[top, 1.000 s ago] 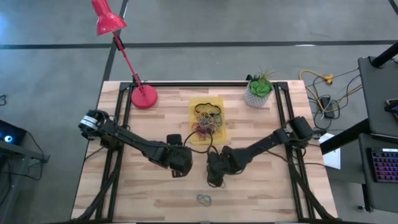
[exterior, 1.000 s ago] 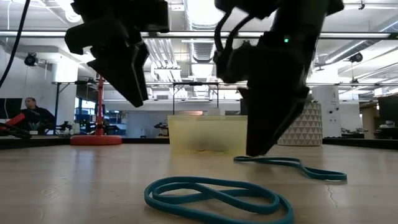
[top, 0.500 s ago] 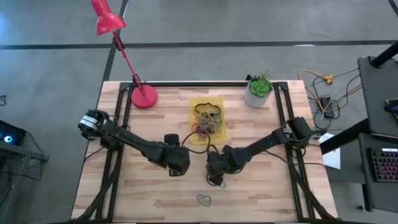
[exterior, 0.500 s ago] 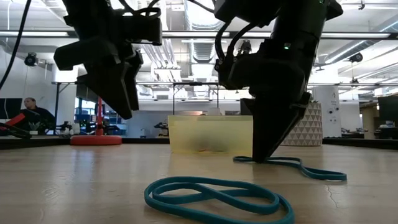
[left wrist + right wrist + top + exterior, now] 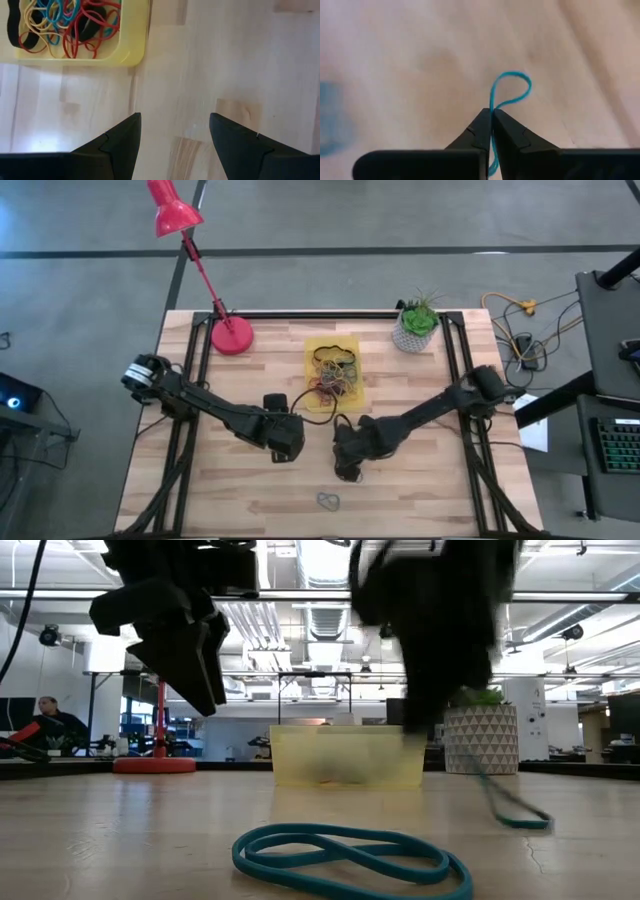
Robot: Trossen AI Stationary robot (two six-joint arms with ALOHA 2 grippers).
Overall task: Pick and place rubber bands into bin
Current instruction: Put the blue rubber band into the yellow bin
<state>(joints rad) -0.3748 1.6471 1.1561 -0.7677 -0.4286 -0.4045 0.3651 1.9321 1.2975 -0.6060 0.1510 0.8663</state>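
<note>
A thin teal rubber band (image 5: 512,87) is caught in my shut right gripper (image 5: 491,112), which hovers over the middle of the table (image 5: 345,465), on the near side of the bin. The yellow translucent bin (image 5: 333,375) holds several red, blue, yellow and black bands (image 5: 65,22). Another teal band (image 5: 345,855) lies flat in a figure of eight near the table's front edge (image 5: 328,501). My left gripper (image 5: 175,120) hangs open above bare wood just left of the bin's near end (image 5: 288,448). My right gripper pinches one strand of the teal band (image 5: 491,104) between its two fingertips, coming from above and pointing steeply down. A small loop of the band shows beyond the tips. The band trails down slack, and its lower end (image 5: 525,822) lies on the table.
A red desk lamp stands with its base (image 5: 231,335) at the far left, and a white patterned plant pot (image 5: 415,328) at the far right. Black rails run along the table's left and right sides (image 5: 455,380). A person (image 5: 45,725) sits far off in the room.
My right gripper has shut on the teal band that lay flat by its tips and has risen. The held end of the band has come up off the wood, while its other end stays on the table.
</note>
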